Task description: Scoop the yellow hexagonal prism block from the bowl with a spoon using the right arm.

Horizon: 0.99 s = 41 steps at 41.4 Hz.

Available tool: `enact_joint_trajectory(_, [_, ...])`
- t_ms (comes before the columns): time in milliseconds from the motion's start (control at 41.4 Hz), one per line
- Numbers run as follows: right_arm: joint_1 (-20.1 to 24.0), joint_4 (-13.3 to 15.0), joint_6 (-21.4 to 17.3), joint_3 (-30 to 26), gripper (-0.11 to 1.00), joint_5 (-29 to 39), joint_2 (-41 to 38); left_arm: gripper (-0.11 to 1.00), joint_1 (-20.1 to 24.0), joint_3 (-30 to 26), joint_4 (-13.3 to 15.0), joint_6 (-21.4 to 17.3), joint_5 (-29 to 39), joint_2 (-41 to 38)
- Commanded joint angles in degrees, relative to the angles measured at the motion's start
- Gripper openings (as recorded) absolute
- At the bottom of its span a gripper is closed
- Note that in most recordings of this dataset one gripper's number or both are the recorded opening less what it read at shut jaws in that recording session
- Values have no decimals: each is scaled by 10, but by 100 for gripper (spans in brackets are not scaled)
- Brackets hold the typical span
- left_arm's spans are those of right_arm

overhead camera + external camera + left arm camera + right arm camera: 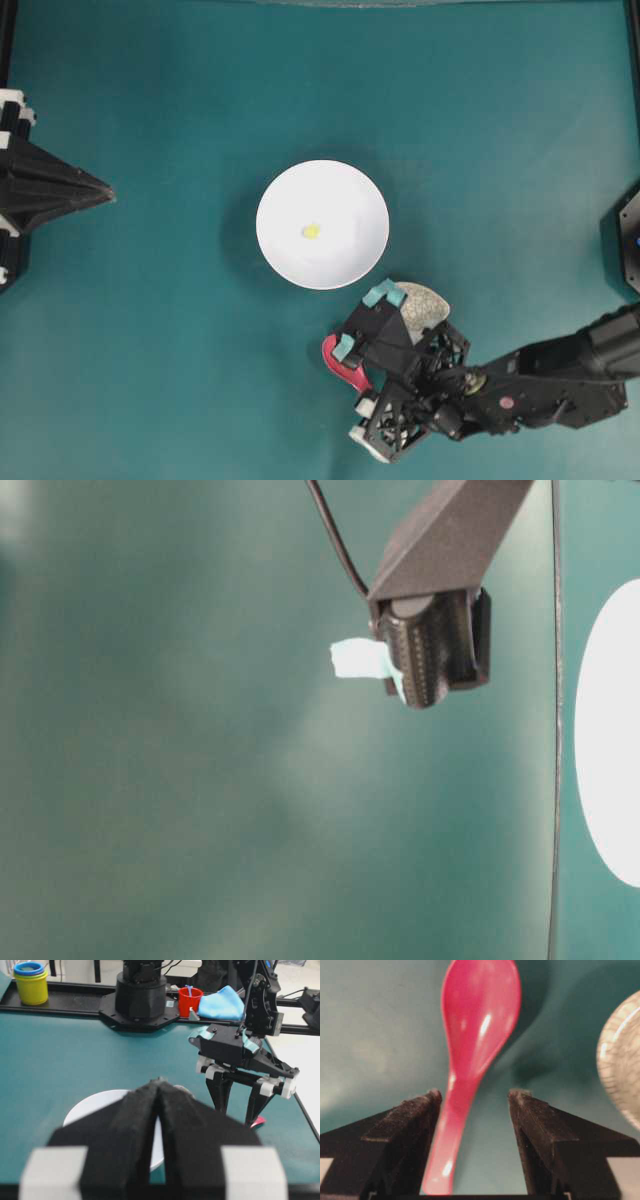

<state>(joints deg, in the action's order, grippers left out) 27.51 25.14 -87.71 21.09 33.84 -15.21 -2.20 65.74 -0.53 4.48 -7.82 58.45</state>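
bowl (322, 190): large, round, plain white, smooth and matte; it sits on the teal surface (170, 340) and serves as the landmark here.
block: the yellow hexagonal prism block (311, 231) is a tiny bright speck lying inside the bowl, near its middle.
spoon (470, 1055): glossy pink-red, deep oval scoop and short straight handle, lying flat on the surface just below the bowl, outside its rim.
spoon rest (622, 1065): small, egg-shaped, pale with a fine crackled pattern, just beside the spoon and near the bowl's lower right edge.
right gripper (475, 1102): black, rough-textured fingers (410, 1125) spread wide, one on each side of the spoon's handle; the left one looks close against it, the other stands apart from it; teal pads and white blocks show from overhead.
left gripper (100, 190): black, pointed, fingers pressed together, well apart from the bowl on its left.
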Motion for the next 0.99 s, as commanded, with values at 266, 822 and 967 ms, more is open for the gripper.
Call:
enact_joint_trajectory(266, [28, -2, -16, -55, 59, 30, -15, 1, -9, -18, 0, 1, -5, -1])
enact_joint_trajectory(822, [35, -5, -48, -60, 59, 57, -38, 1, -23, -20, 0, 1, -6, 5])
enact_joint_trajectory(967, [37, -5, -49, -61, 55, 59, -38, 1, -24, -19, 0, 1, -6, 5])
